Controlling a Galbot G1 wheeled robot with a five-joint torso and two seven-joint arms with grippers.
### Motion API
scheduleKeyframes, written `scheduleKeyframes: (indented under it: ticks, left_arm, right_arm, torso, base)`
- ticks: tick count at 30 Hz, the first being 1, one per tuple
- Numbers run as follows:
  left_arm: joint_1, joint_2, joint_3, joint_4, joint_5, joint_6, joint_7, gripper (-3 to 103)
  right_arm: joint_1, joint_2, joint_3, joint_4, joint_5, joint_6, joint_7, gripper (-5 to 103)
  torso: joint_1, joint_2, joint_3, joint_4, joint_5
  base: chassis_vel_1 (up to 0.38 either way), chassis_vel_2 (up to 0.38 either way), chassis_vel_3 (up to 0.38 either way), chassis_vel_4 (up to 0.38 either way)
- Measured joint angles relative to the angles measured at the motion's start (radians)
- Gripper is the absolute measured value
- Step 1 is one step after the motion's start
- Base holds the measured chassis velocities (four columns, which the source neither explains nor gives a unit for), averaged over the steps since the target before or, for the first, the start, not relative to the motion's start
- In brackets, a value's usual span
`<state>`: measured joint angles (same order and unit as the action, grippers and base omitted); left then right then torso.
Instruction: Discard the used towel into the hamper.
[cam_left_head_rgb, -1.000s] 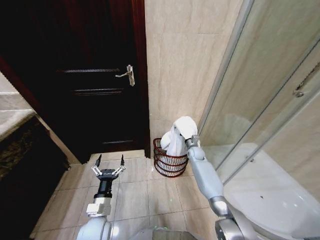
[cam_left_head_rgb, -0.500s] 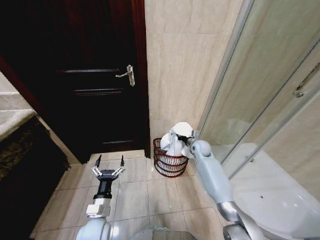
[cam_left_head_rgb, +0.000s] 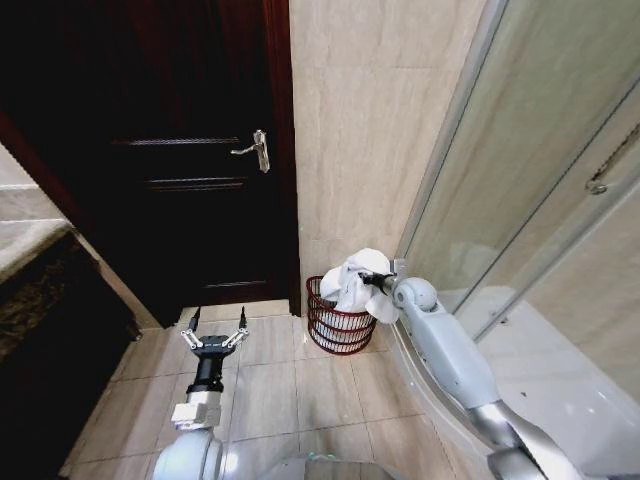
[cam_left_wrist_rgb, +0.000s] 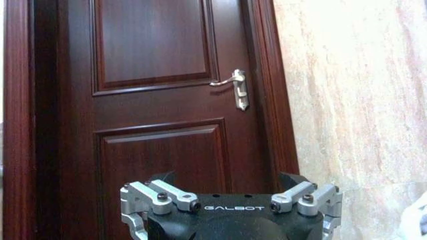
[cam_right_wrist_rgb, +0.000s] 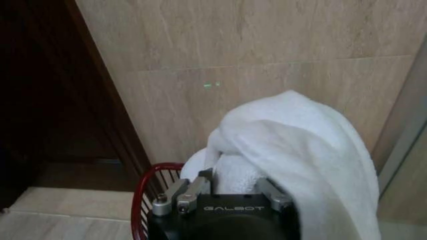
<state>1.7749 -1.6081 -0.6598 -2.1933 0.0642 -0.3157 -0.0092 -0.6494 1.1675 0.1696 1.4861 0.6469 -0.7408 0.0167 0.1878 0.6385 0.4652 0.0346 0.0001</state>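
The towel (cam_left_head_rgb: 355, 283) is hanging bunched over the hamper (cam_left_head_rgb: 338, 322), with its lower folds dipping inside the rim and one fold draping outside over the near edge beside the arm. The right gripper (cam_left_head_rgb: 372, 281) is opening to release it just above the basket; in the right wrist view the fingers (cam_right_wrist_rgb: 193, 189) are pressing into the white cloth (cam_right_wrist_rgb: 293, 150), with the red rim (cam_right_wrist_rgb: 150, 192) showing just beneath. The hamper itself is sitting on the tiled floor (cam_left_head_rgb: 290, 385) in the corner, between the dark door (cam_left_head_rgb: 190, 170) and the glass shower screen (cam_left_head_rgb: 520, 190), close against the beige wall (cam_left_head_rgb: 360, 120).

By my reading, the drop-off step is under way: the towel is sitting over the opening but not yet let go. The fingers are already spreading so the cloth falls in, and the fold hanging outside the rim could catch there.

The left gripper (cam_left_head_rgb: 213, 336) is waiting low over the floor tiles, well apart from the hamper, its fingers spread wide and holding nothing.

Counting: one towel, one hamper, two grippers, one door with one handle (cam_left_head_rgb: 258, 150).
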Motion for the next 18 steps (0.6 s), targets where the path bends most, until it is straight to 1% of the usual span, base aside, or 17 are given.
scheduleKeyframes:
  ticks: [2, 6, 8, 10, 11, 13, 15, 16, 17, 18]
  left_arm:
    - [0.000, 0.000, 0.000, 0.001, 0.000, 0.001, -0.006, 100]
    - [-0.001, 0.000, -0.003, 0.005, -0.001, 0.001, -0.016, 100]
    - [-0.001, 0.000, -0.003, 0.005, -0.001, 0.002, -0.016, 100]
    - [-0.003, 0.000, -0.002, 0.002, 0.000, 0.006, -0.016, 100]
    - [-0.003, 0.000, -0.002, 0.002, 0.000, 0.006, -0.016, 100]
    - [-0.006, 0.000, 0.001, 0.000, 0.001, 0.010, -0.016, 100]
    - [-0.010, 0.000, 0.004, -0.004, 0.003, 0.014, -0.016, 100]
    - [-0.010, 0.000, 0.004, -0.004, 0.003, 0.014, -0.016, 100]
    - [-0.010, 0.000, 0.004, -0.005, 0.004, 0.015, -0.016, 100]
    - [-0.010, 0.000, 0.004, -0.006, 0.004, 0.016, -0.016, 100]
  right_arm:
    - [0.003, -0.009, -0.011, -0.004, 0.013, 0.001, 0.001, 30]
    - [0.006, -0.041, -0.052, -0.018, 0.011, 0.003, -0.018, 51]
    - [0.006, -0.044, -0.052, -0.019, 0.007, 0.004, -0.022, 51]
    - [0.005, -0.064, -0.062, -0.011, 0.009, 0.005, -0.032, 62]
    - [0.005, -0.064, -0.062, -0.011, 0.009, 0.005, -0.032, 62]
    - [-0.002, -0.086, -0.084, -0.004, 0.011, 0.005, -0.038, 73]
    - [-0.023, -0.123, -0.111, 0.002, 0.019, 0.005, -0.050, 84]
    - [-0.023, -0.123, -0.111, 0.002, 0.019, 0.005, -0.050, 84]
    - [-0.032, -0.133, -0.116, 0.002, 0.032, 0.006, -0.047, 90]
    - [-0.040, -0.141, -0.120, 0.003, 0.042, 0.006, -0.043, 90]
  torso:
    - [0.000, 0.000, 0.000, 0.0001, 0.0000]
    - [0.000, 0.000, 0.000, 0.0000, 0.0001]
    - [0.000, 0.000, 0.000, 0.0000, 0.0002]
    - [0.000, 0.000, 0.000, 0.0001, -0.0001]
    - [0.000, 0.000, 0.000, 0.0001, -0.0001]
    - [0.000, 0.000, 0.000, 0.0002, -0.0002]
    - [0.000, 0.000, 0.000, -0.0001, 0.0000]
    - [0.000, 0.000, 0.000, -0.0001, 0.0000]
    - [0.000, 0.000, 0.000, -0.0001, -0.0001]
    - [0.000, 0.000, 0.000, -0.0001, 0.0001]
  base:
    - [0.000, 0.000, 0.000, 0.000]
    - [0.000, 0.000, 0.000, 0.000]
    - [0.000, 0.000, 0.000, 0.000]
    - [0.000, 0.000, 0.000, 0.000]
    - [0.000, 0.000, 0.000, 0.000]
    - [0.000, 0.000, 0.000, 0.000]
    - [0.000, 0.000, 0.000, 0.000]
    - [0.000, 0.000, 0.000, 0.000]
    - [0.000, 0.000, 0.000, 0.000]
    - [0.000, 0.000, 0.000, 0.000]
